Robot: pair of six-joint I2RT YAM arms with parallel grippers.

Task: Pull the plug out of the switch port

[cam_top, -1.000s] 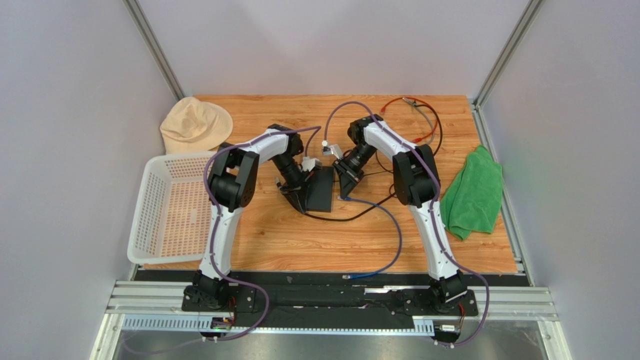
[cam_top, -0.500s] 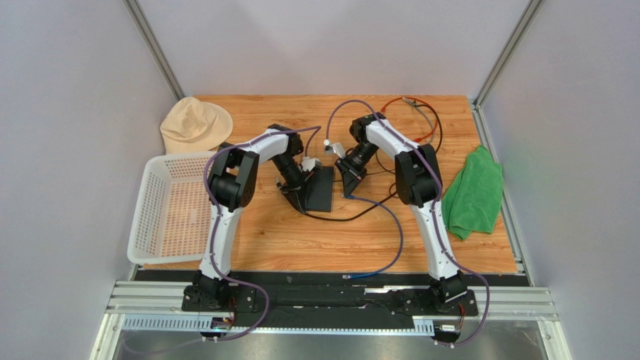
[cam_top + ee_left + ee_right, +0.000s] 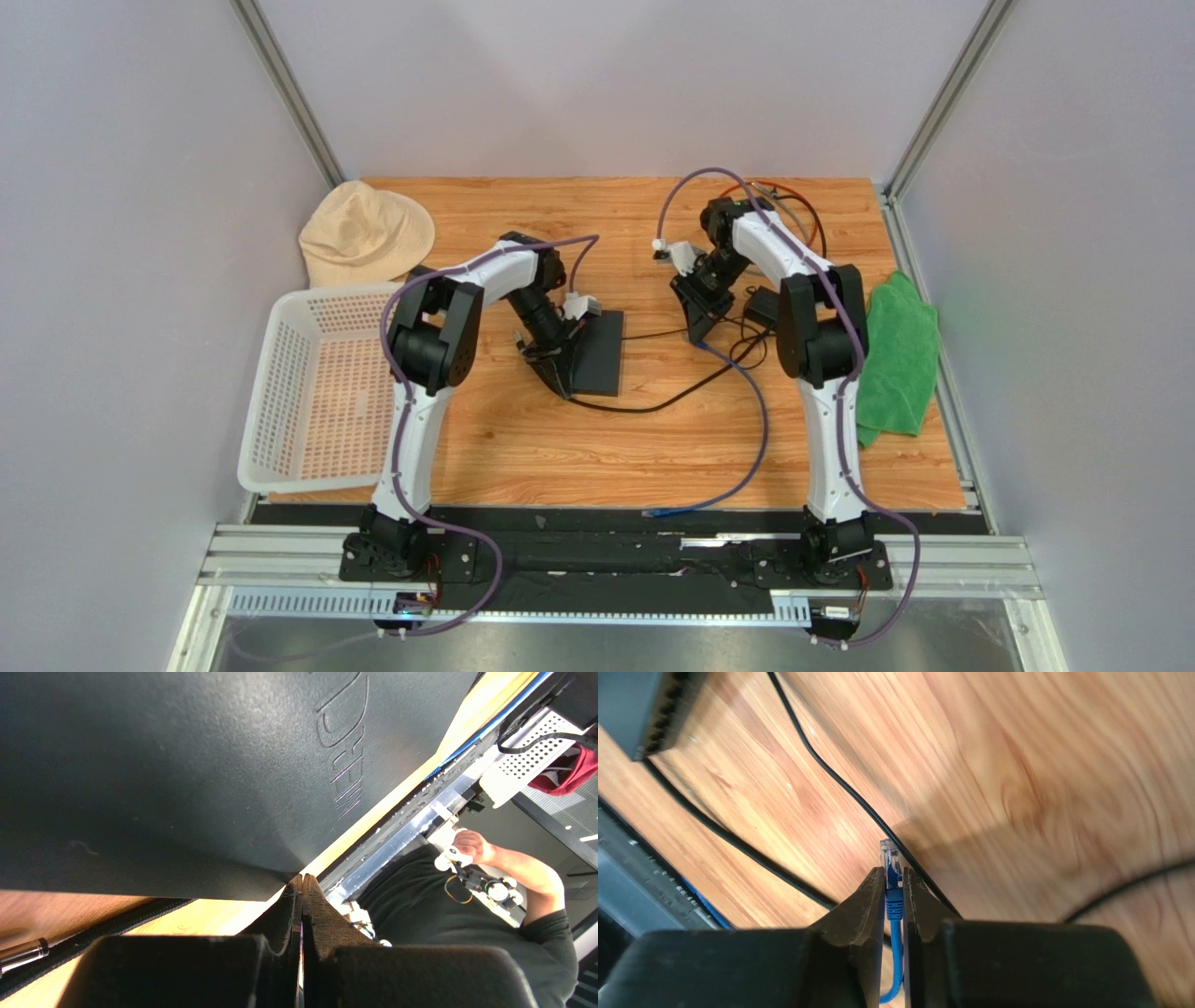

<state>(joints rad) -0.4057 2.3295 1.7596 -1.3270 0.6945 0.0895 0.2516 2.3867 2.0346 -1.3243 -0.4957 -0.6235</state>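
The flat black switch box (image 3: 599, 350) lies mid-table and fills the left wrist view (image 3: 175, 763). Its port cannot be made out. My left gripper (image 3: 564, 375) is shut, with its tips (image 3: 302, 882) against the box's near-left corner. My right gripper (image 3: 697, 325) is right of the box, clear of it, and shut on the plug (image 3: 890, 862). The plug's clear tip pokes out past the fingers (image 3: 864, 903) above bare wood. The blue cable (image 3: 762, 420) trails from it toward the table's front edge.
A black cable (image 3: 659, 399) curls from the box across the wood, and passes under the plug in the right wrist view (image 3: 829, 777). A black adapter brick (image 3: 765, 305), red and black leads (image 3: 786, 210), green cloth (image 3: 891, 357), white basket (image 3: 316, 392) and beige hat (image 3: 362, 231) surround the work area.
My right gripper has moved right and away from the switch box, carrying the plug out with it; the blue cable has swung right. The left arm and box have stayed put.
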